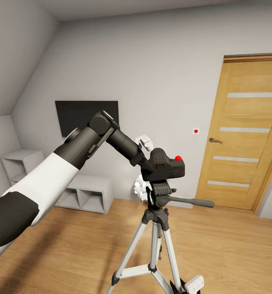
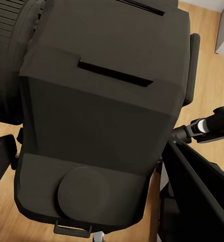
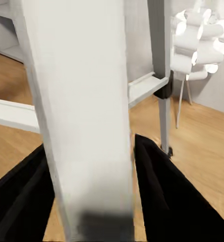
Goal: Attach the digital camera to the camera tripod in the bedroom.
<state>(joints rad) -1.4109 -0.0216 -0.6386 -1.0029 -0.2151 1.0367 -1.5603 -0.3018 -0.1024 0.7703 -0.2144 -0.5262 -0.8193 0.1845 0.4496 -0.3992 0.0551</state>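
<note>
Room: light wood floor (image 1: 234, 245), grey-white wall (image 1: 160, 61), wooden door with pale strips (image 1: 246, 134), dark wall TV (image 1: 76, 112), low white cubby shelf (image 1: 87, 194).
Camera: small matte-black digital camera with red round button (image 1: 167, 165) sits atop black head of silver-legged camera tripod (image 1: 158, 220), long pan handle sticking toward door.
Left gripper: left gripper (image 1: 146, 163) at camera's left end, touching it; finger spread hidden behind body, cannot tell. Left wrist view: camera body close between dark fingers (image 2: 198, 194).
Right gripper: right gripper (image 3: 92, 201) black fingers apart, straddling silver tripod leg, near floor.
Background: white clustered lamp on thin legs (image 3: 199, 43) behind tripod.
</note>
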